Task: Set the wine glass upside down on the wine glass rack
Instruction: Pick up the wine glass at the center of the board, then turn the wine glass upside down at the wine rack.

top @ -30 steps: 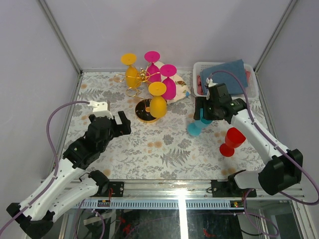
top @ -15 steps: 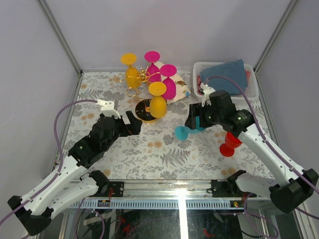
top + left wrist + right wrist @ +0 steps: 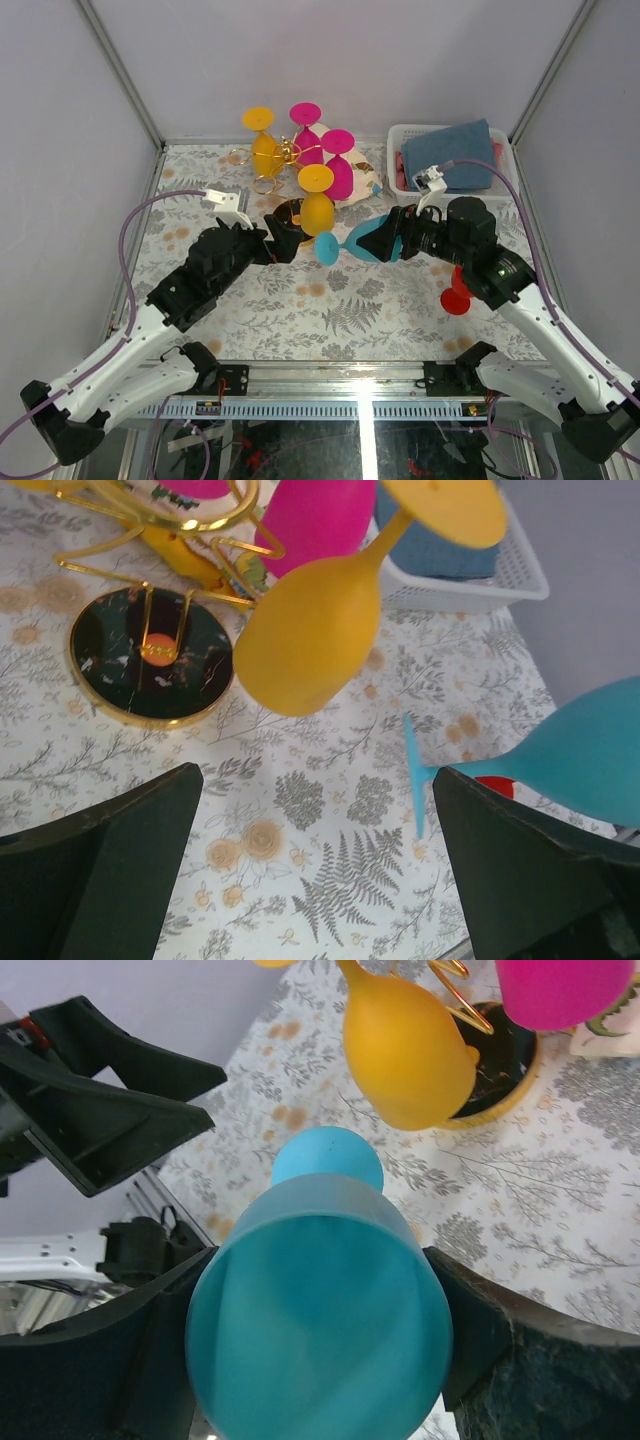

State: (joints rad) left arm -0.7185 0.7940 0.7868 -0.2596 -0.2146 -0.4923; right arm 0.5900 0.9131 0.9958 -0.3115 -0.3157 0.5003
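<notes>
A teal wine glass [image 3: 368, 241] lies sideways in the air, its foot [image 3: 327, 248] pointing left. My right gripper [image 3: 397, 238] is shut on its bowl [image 3: 320, 1330], a finger on each side. The wine glass rack [image 3: 288, 152] is gold wire on a round black base [image 3: 150, 655] at the back. From it hang upside down two yellow glasses [image 3: 317, 205] and two magenta ones [image 3: 340, 172]. My left gripper [image 3: 280, 240] stands open and holds nothing [image 3: 315, 870]. It is just in front of the base, with the teal foot [image 3: 412, 770] to its right.
A red glass [image 3: 462, 285] stands on the floral tablecloth at the right, partly under my right arm. A white basket [image 3: 405, 135] with a blue cloth [image 3: 455, 150] sits at the back right. Grey walls enclose the table.
My right arm has carried the teal glass left toward the rack and tipped it sideways. My left arm has reached forward and right to the rack's base, still open.
</notes>
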